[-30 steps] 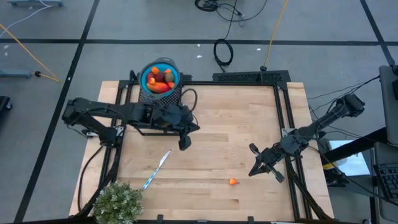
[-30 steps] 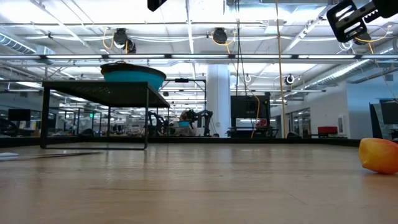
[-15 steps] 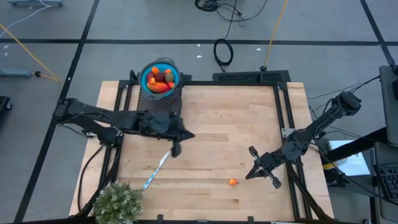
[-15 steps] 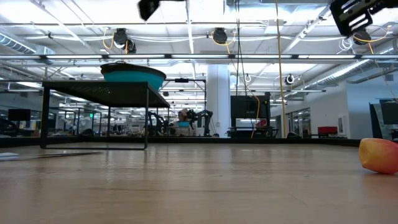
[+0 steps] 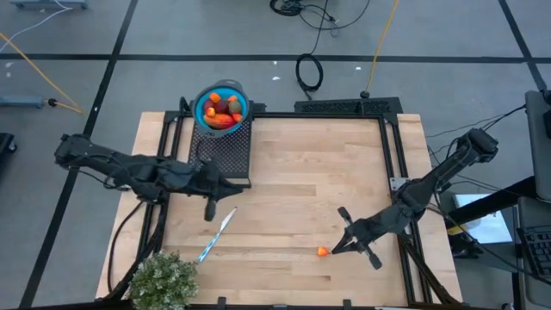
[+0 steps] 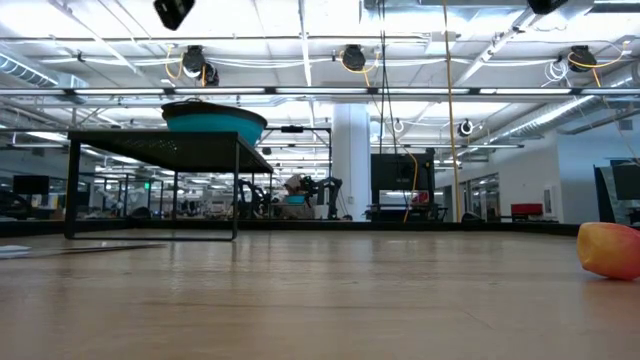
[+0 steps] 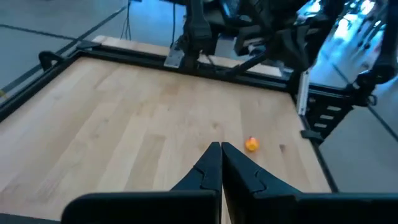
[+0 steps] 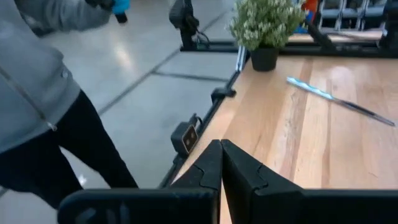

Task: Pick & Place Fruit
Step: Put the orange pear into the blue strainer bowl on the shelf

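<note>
Fruit mostly sits piled in the teal bowl (image 5: 222, 107) on a black stand at the table's far left edge, seen from above as a heap of red, orange and olive-brown pieces (image 5: 222, 110); from table height only the bowl's teal underside (image 6: 214, 121) shows on the stand, its contents hidden. One small orange piece (image 5: 322, 252) lies alone on the wooden table (image 5: 301, 181) near the front edge, and it looms large at the right of the low view (image 6: 609, 248). The right gripper (image 5: 334, 249) is just beside that piece in the overhead picture, fingers pressed together and holding nothing; its own wrist camera shows the fingers (image 8: 219, 163) meeting over the table edge, with the plant (image 8: 266, 25), the blue-handled knife (image 8: 339, 99) and a person in a grey sleeve (image 8: 31, 74) beyond. The left gripper (image 5: 209, 211) hangs above the table near the knife (image 5: 217, 232), also closed and empty, and its wrist view shows the lone orange piece (image 7: 251, 144) ahead of its fingertips.
</note>
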